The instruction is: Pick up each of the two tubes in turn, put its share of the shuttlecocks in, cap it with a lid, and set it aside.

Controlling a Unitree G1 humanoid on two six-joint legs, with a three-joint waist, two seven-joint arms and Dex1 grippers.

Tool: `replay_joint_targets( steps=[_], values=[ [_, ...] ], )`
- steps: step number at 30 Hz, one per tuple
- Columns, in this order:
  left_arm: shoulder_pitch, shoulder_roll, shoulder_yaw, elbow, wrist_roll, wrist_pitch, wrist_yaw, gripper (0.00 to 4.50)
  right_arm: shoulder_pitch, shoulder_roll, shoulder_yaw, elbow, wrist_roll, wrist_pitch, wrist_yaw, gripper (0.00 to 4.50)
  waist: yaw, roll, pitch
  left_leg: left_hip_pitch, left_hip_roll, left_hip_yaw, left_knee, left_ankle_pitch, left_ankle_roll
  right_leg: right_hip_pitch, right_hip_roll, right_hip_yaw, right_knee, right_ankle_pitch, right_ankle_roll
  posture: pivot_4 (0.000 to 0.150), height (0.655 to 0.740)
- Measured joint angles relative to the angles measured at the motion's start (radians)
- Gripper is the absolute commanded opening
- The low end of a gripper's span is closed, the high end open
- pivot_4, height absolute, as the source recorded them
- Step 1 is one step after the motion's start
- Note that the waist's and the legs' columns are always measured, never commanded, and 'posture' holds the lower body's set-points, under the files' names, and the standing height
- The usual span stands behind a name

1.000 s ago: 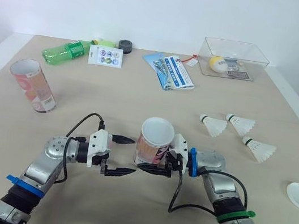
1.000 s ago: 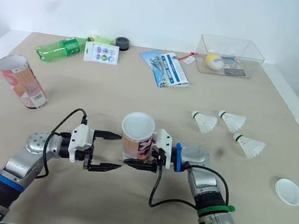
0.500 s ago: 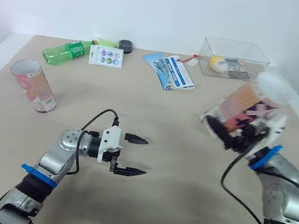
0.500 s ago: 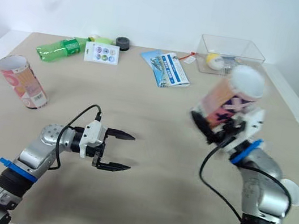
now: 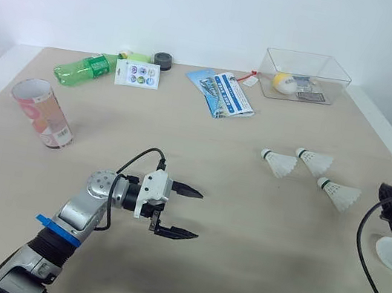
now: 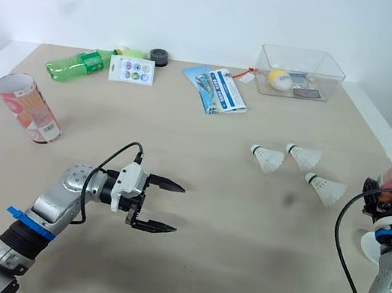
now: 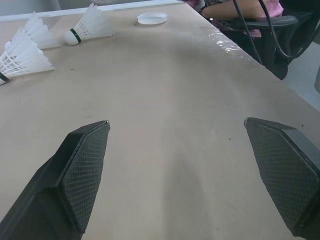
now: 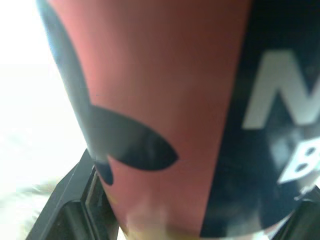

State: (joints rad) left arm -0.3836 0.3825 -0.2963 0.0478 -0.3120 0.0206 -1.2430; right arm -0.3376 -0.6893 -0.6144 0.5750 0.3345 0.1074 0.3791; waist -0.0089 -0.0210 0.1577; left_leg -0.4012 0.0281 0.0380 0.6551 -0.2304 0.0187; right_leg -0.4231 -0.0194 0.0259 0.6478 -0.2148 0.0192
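While my right pincer (image 6: pixel 389 200) stays clenched on the pink and black tube (image 8: pixel 165 115), that tube sits at the far right edge of the scene, lifted off the table (image 5: pixel 236 266), with its top end closed by a white lid. The second tube (image 5: pixel 42 112) stands at the left with its mouth up; its contents are hard to make out. A clear box (image 5: pixel 305 76) at the back right holds a yellow ball (image 5: pixel 283 82) and some small items I cannot identify. A second ago the held tube stood near the middle between both pincers; half a second ago it hung over the three shuttlecocks (image 5: pixel 315 161), which now lie uncovered on the right. My left pincer (image 5: pixel 179 210) is spread wide and empty, shifted slightly rightward. The other white lid (image 7: pixel 152 18) lies near right, partly behind my right arm.
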Motion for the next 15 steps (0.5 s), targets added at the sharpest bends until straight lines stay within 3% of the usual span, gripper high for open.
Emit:
replay_joint_targets(
  steps=[7,15],
  values=[
    [-0.002,-0.003,-0.001,-0.021,-0.001,0.009,0.013,4.5,-0.145,-0.055,0.024,0.287,-0.038,-0.077,-0.052,3.4,-0.015,0.0,0.0,0.001,-0.001,0.003,0.0,0.0,0.0,0.0,0.0,0.004,-0.001,0.001,0.002,0.15,0.74],
    [0.0,0.006,0.001,-0.031,-0.002,0.021,0.019,4.5,-0.231,-0.065,0.065,0.486,-0.057,-0.168,-0.054,3.4,-0.016,0.0,0.0,0.001,-0.001,0.004,-0.001,0.0,0.0,0.0,0.0,0.006,-0.001,0.002,0.003,0.15,0.74]
  ],
)
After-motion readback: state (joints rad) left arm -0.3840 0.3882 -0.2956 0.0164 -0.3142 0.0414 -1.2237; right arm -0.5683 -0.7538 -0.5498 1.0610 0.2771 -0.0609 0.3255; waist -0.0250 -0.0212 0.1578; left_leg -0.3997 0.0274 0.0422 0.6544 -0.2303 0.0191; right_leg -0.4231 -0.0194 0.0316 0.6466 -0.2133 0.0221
